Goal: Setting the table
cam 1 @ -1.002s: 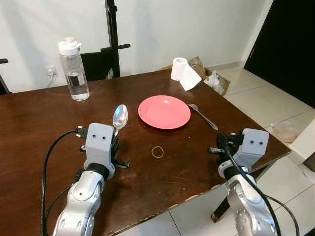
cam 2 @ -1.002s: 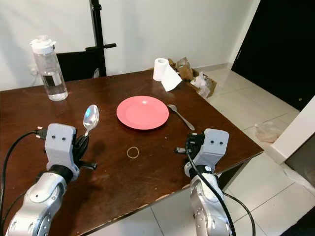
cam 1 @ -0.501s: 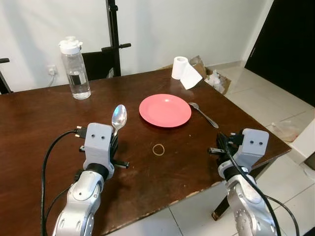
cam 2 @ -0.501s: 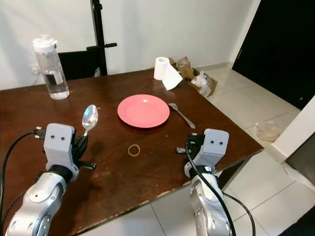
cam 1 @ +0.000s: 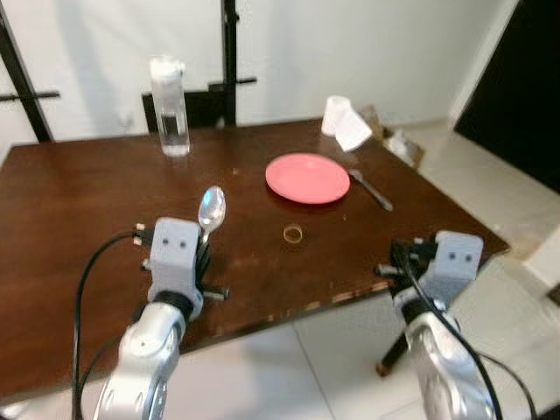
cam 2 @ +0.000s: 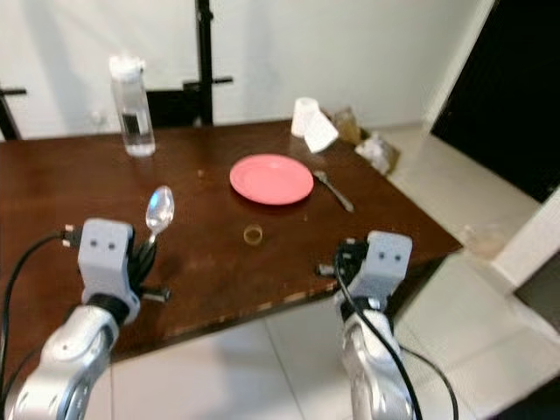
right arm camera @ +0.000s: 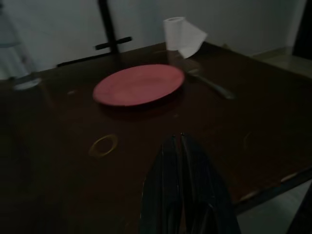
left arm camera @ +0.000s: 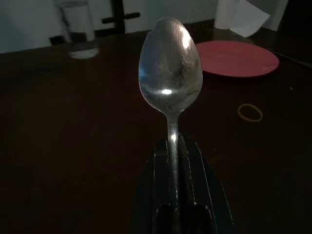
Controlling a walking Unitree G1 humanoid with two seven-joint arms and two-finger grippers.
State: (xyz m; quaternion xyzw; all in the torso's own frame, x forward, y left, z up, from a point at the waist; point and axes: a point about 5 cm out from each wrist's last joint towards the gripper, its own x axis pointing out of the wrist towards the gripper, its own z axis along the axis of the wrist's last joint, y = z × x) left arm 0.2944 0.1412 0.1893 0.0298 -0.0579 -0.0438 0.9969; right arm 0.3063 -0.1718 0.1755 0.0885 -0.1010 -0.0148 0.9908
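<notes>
My left gripper (cam 1: 205, 251) is shut on the handle of a silver spoon (cam 1: 212, 208), which stands bowl-up over the near part of the dark wooden table (cam 1: 79, 201). In the left wrist view the spoon (left arm camera: 170, 68) rises from between the fingers (left arm camera: 187, 156). A pink plate (cam 1: 307, 178) lies right of the table's middle, with a fork (cam 1: 371, 189) just to its right. My right gripper (right arm camera: 175, 144) is shut and holds nothing, near the table's front right corner.
A rubber band (cam 1: 293, 233) lies in front of the plate. A water bottle (cam 1: 171, 107) and a paper roll (cam 1: 341, 122) stand at the far edge, with a black stand (cam 1: 229, 52) behind. Tiled floor runs before and right of the table; a cardboard box (cam 1: 398, 144) sits beyond the far right corner.
The whole view has pulled back from the table, so its front edge and the floor now show under my arms. Both grippers hold their pose; the spoon stays gripped.
</notes>
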